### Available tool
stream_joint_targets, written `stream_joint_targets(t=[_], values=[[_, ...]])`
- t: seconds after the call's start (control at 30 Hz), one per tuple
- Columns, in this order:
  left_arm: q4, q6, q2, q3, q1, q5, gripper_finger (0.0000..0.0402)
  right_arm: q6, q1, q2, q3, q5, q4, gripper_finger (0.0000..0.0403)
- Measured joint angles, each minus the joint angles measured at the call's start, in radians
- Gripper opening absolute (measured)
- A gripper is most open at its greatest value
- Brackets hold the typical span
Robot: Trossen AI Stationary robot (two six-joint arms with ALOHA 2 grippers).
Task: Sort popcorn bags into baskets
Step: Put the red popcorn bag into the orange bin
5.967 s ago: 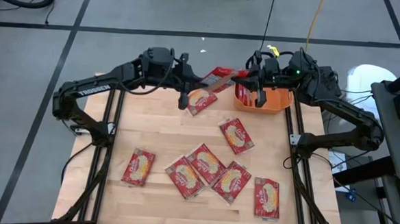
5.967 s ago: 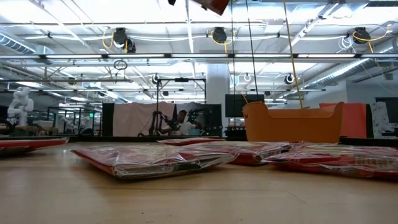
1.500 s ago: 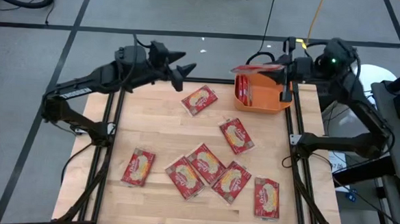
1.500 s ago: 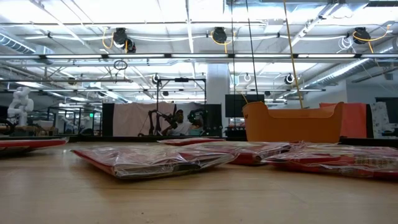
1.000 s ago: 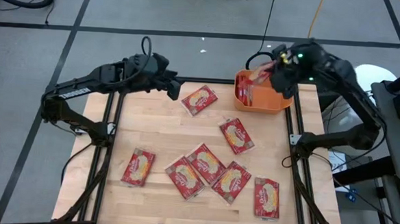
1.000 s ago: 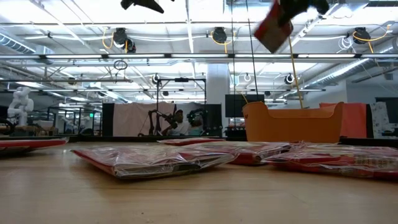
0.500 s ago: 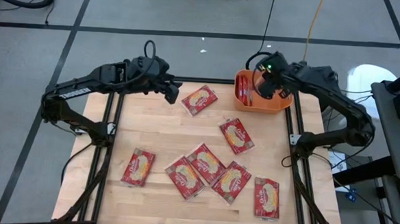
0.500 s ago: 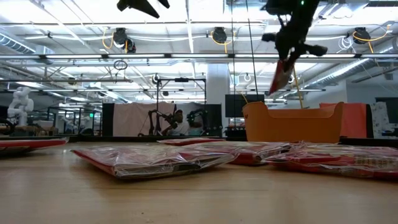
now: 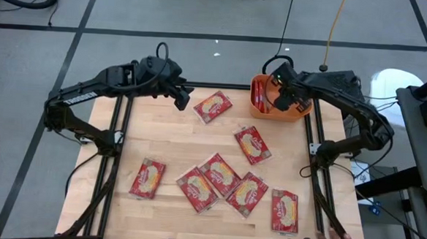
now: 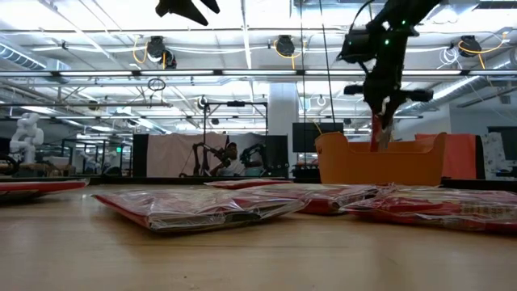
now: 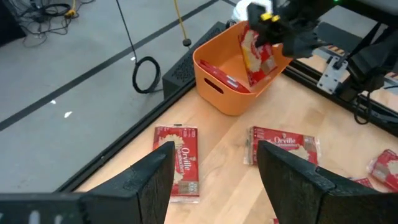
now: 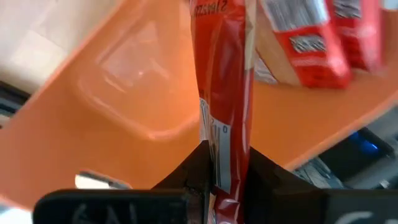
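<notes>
Right gripper [image 9: 286, 99] is what I'm watching: the right arm reaches in from the counter's [image 9: 168, 143] right edge and bends over the orange basket [image 9: 302, 109] at the far right corner, with its fingers pinched on a popcorn bag [image 12: 222, 118] held on edge, partway down inside the tub. My left arm stretches from the left edge toward the far edge, its left gripper [image 9: 182, 98] hanging above the counter with its two fingers spread apart and nothing between them, just beside a loose bag [image 9: 213, 107] lying near the far edge.

From overhead the held bag is mostly hidden under the right wrist. The low view shows it better: the right gripper [image 10: 380, 137] hangs above the basket [image 10: 380, 162], and the bag's red edge [image 10: 376, 133] dips behind the rim. The right wrist view adds that other red bags [image 12: 311, 37] already lie against the inner wall. The left wrist view shows the tub from outside, the held bag [image 11: 258, 56] standing upright in it and another bag [image 11: 217, 71] flat against the near wall.

On the counter, one bag [image 9: 252, 144] lies near the middle toward the right edge, one [image 9: 147, 178] toward the near left corner, a cluster of three [image 9: 221, 182] overlaps near the near edge, and one [image 9: 284, 211] sits by the near right corner.
</notes>
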Motion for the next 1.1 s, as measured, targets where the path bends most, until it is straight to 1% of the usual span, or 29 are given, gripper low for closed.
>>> stream_joint_targets(t=[0.13,0.37,0.53,0.63,0.73,0.83,1.1], values=[[0.0,-0.007,0.0,0.0,0.002,0.01,0.023,0.001,0.0,0.032,-0.013,-0.01,0.058,0.0047],[0.001,-0.014,0.0,0.0,-0.002,0.011,0.023,-0.009,0.0,0.077,-0.029,-0.039,0.102,0.0047],[0.001,-0.014,0.0,0.0,-0.002,0.011,0.023,0.014,0.0,0.078,-0.062,-0.039,0.22,0.0048],[0.001,-0.014,0.0,0.0,-0.002,0.011,0.023,0.058,0.0,0.079,-0.069,-0.056,0.262,0.0051],[0.001,-0.014,0.0,0.0,-0.002,0.011,0.023,0.066,0.0,0.079,-0.069,-0.111,0.291,0.0065],[0.001,-0.014,0.0,0.0,-0.002,0.01,0.023,0.069,0.0,0.079,-0.069,-0.12,0.321,0.0084],[0.002,-0.014,0.0,0.0,-0.002,0.01,0.023,0.099,-0.018,0.078,-0.069,-0.217,0.331,0.0132]])
